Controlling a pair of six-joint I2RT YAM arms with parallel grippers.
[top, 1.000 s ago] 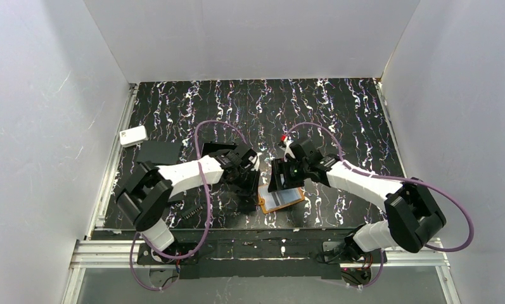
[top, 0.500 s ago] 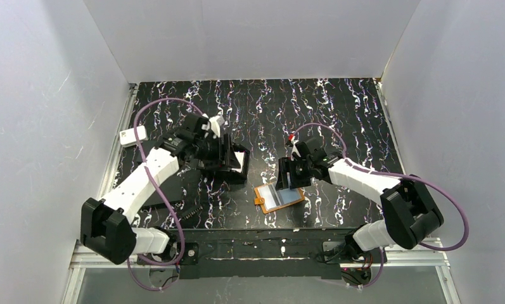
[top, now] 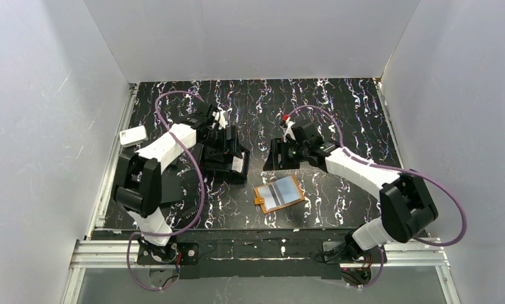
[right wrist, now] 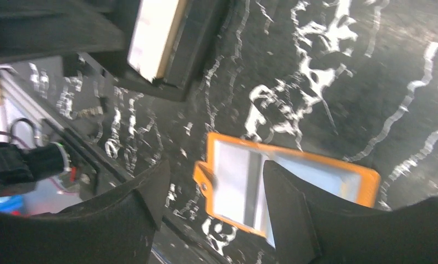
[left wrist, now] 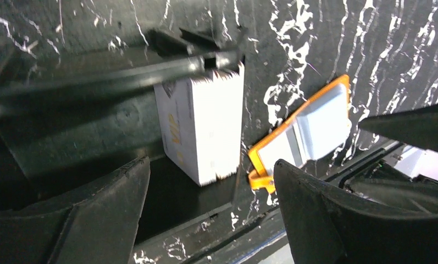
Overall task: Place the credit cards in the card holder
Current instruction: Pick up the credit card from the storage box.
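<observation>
Credit cards (left wrist: 203,129), pale stacked plastic rectangles, stand in the black open tray (left wrist: 68,132); the orange-tan bifold leather card holder (top: 279,194) lies open on the black marbled surface (top: 338,107). Left pincer (left wrist: 211,168) and right pincer (right wrist: 215,165) gape, released.

The left claw (top: 227,147) and right claw (top: 278,158) angle down and inward, both spread wide, gripping nothing.
</observation>
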